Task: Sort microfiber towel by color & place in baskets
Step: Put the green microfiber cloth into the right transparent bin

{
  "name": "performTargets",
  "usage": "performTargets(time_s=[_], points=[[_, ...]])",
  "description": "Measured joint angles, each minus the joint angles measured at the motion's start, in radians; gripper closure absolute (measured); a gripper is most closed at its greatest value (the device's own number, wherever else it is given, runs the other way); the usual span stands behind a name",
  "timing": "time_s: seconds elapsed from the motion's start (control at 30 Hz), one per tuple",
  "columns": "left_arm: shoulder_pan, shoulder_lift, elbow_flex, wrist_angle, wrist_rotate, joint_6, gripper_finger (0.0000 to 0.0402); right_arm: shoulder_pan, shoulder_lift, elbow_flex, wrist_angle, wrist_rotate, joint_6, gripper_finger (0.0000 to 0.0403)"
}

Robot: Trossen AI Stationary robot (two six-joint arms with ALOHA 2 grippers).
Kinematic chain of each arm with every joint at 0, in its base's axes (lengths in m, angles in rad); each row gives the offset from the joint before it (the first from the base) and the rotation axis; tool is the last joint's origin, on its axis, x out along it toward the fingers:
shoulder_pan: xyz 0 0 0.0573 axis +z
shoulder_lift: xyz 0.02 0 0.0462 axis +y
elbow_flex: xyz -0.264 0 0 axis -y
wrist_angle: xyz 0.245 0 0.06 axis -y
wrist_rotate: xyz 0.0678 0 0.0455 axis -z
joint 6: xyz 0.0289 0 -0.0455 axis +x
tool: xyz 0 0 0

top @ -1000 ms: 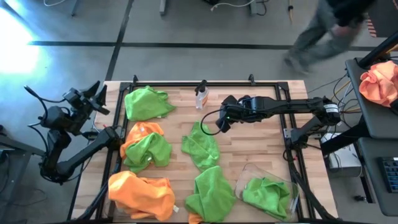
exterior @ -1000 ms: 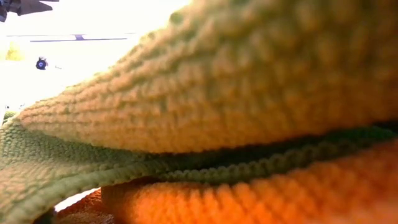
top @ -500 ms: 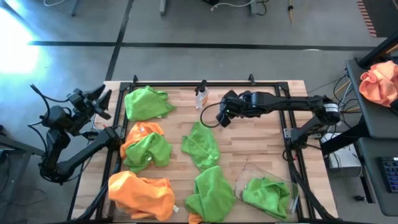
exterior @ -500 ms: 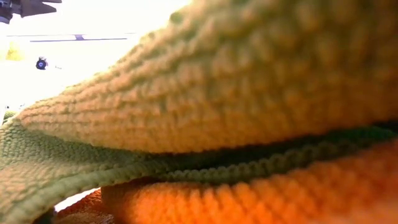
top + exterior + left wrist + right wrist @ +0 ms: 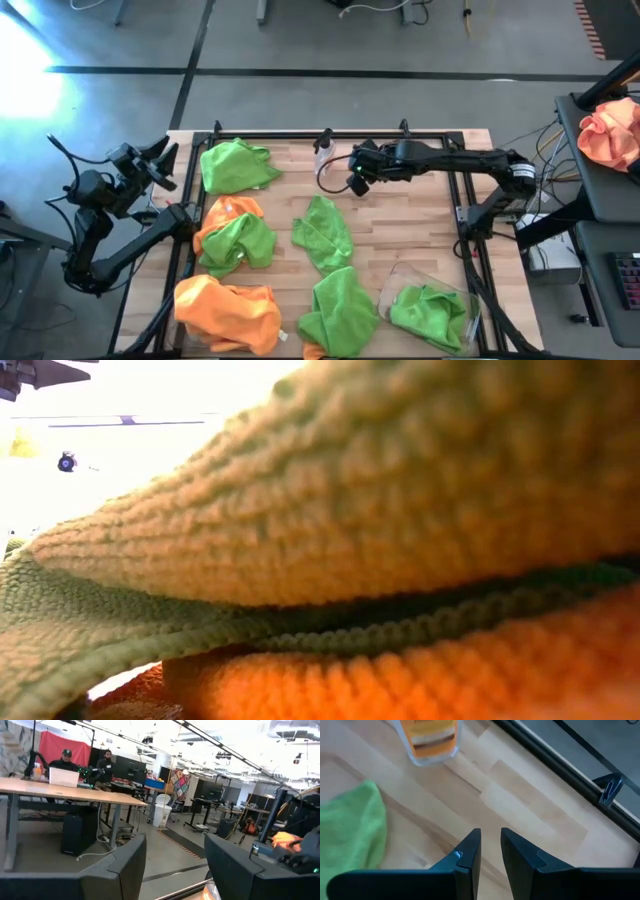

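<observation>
Several lime green microfiber towels lie crumpled on the wooden table: one far left [image 5: 236, 165], one in the middle [image 5: 322, 232], one at the near edge [image 5: 340, 305]. An orange towel [image 5: 228, 312] lies near left, and another orange one [image 5: 225, 215] lies under a green one [image 5: 240, 242]. A clear basket [image 5: 400, 275] at the near right holds a green towel [image 5: 430, 315]. My right gripper [image 5: 490, 840] hangs tilted down over bare wood by the middle towel's far end [image 5: 350, 830], its fingers a narrow gap apart and empty. My left gripper [image 5: 175, 855] is open, raised off the table's left edge [image 5: 158, 160].
A small clear spray bottle [image 5: 323, 152] with orange liquid stands at the far edge, just beyond my right gripper [image 5: 352, 183]. A black frame [image 5: 440, 135] rims the table. Towels pressed against the low camera [image 5: 380, 510] block that view. A peach cloth bundle [image 5: 610, 130] lies on a side table.
My right gripper has swung toward the table's far edge, nearing the spray bottle and sinking a little. A person walking past the far right has left the view. No towel has moved.
</observation>
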Motion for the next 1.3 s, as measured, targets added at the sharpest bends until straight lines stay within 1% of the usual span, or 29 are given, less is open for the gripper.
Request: performTargets(time_s=[0.07,0.13,0.23,0.3,0.43,0.53,0.6,0.67,0.8,0.87,0.93,1.13,1.3], points=[[0.0,0.0,0.0,-0.001,0.015,-0.001,0.0216,0.0,0.033,0.0,-0.001,-0.001,-0.001,0.0333],[0.0,0.0,0.0,0.0,0.067,-0.001,0.0216,0.001,0.065,0.0,-0.001,-0.016,-0.002,0.0332],[0.0,0.0,0.0,0.0,0.163,0.0,0.0216,0.002,0.1,0.0,-0.001,-0.091,-0.013,0.0329],[0.0,0.0,0.0,0.0,0.212,0.0,0.0216,0.002,0.114,0.002,-0.003,-0.12,-0.027,0.0328],[0.0,0.002,0.0,-0.01,0.26,-0.003,0.0216,0.002,0.124,0.026,-0.003,-0.124,-0.049,0.0331],[0.0,0.012,0.0,-0.066,0.278,-0.033,0.0216,0.002,0.119,0.048,-0.005,-0.12,-0.057,0.0334],[0.0,0.026,0.0,-0.106,0.303,-0.053,0.0216,0.002,0.118,0.065,-0.02,-0.093,-0.061,0.0334],[0.0,0.046,0.0,-0.123,0.34,-0.059,0.0216,0.002,0.12,0.083,-0.051,-0.036,-0.062,0.0335],[0.0,0.097,0.0,-0.091,0.397,-0.039,0.0216,0.001,0.126,0.113,-0.111,0.067,-0.062,0.0335],[0.0,0.123,0.0,-0.076,0.423,-0.011,0.0216,0.001,0.125,0.117,-0.115,0.077,-0.064,0.0335],[0.0,0.146,0.0,-0.061,0.438,0.015,0.0216,0.002,0.121,0.121,-0.116,0.06,-0.067,0.0335],[0.0,0.199,0.0,-0.02,0.44,0.127,0.0216,0.02,0.119,0.151,-0.081,-0.131,-0.069,0.0335],[0.0,0.234,0.0,0.029,0.439,0.224,0.0216,0.073,0.119,0.151,-0.01,-0.193,-0.056,0.0335]])
